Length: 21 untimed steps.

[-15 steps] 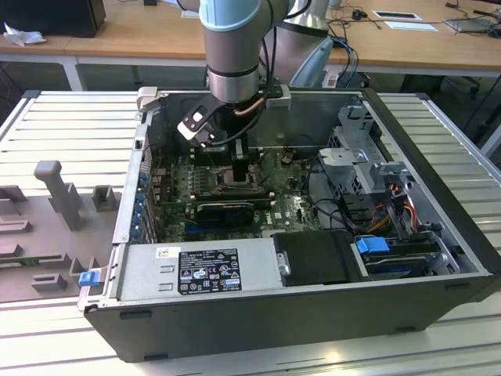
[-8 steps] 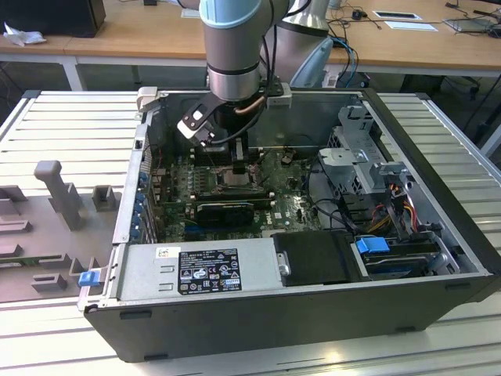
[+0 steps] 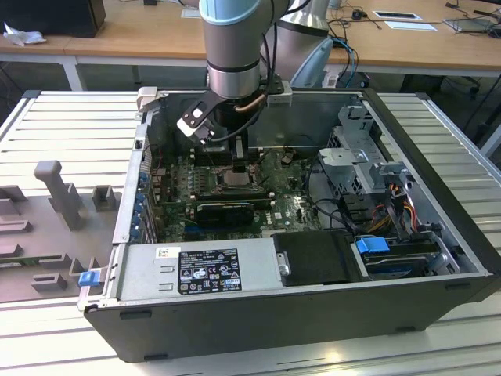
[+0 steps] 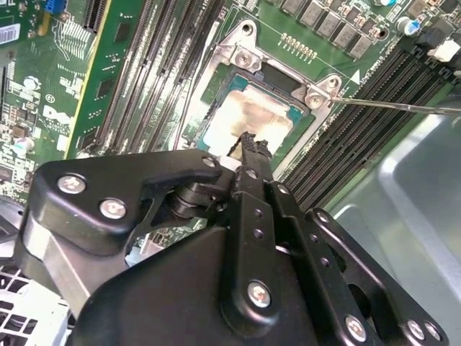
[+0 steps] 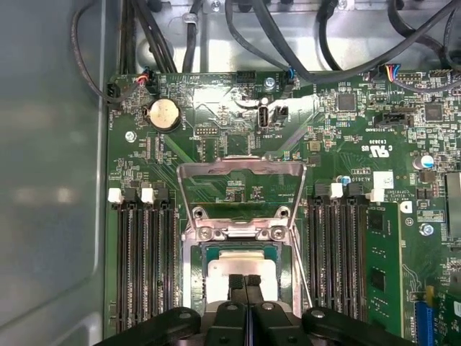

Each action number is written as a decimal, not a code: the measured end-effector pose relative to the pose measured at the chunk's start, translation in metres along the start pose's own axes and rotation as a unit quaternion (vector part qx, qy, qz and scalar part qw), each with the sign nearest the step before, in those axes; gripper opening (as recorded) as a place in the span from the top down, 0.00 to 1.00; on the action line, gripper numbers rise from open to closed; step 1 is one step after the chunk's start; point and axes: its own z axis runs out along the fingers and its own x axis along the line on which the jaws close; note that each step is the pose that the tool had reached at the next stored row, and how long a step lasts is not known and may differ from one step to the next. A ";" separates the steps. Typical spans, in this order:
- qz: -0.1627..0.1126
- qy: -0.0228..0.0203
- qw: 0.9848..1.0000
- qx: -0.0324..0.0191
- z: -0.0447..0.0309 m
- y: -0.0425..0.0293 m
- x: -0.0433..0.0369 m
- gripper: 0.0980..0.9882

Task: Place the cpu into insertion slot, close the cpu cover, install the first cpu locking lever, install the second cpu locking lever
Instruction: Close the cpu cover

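The cpu (image 5: 241,263) (image 4: 252,115), a pale silver square, lies in the insertion slot (image 5: 209,250) (image 4: 216,90) on the green board. The cpu cover (image 5: 241,189), a metal frame with an open window, stands flipped back from its hinge, off the chip. My gripper (image 5: 246,280) (image 4: 252,144) hangs over the near edge of the cpu with both black fingers pressed together and nothing between them. I cannot tell whether the fingertips touch the chip. A thin locking lever (image 4: 403,107) sticks out sideways, unlatched. In the exterior view my gripper (image 3: 225,150) reaches down into the open computer case.
Long black memory slots (image 5: 140,267) (image 5: 335,252) flank the socket on both sides. Cables (image 5: 288,43) run along the case wall beyond the board. A drive cage (image 3: 364,157) and a grey power supply (image 3: 203,270) fill the case (image 3: 438,164) around the board.
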 end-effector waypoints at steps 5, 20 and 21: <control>0.000 0.000 1.000 0.007 -0.0013 0.0096 0.0001 0.99; 0.000 0.000 1.000 0.007 -0.0155 0.0109 0.0006 0.99; 0.000 0.000 1.000 0.007 -0.0161 0.0109 0.0006 0.99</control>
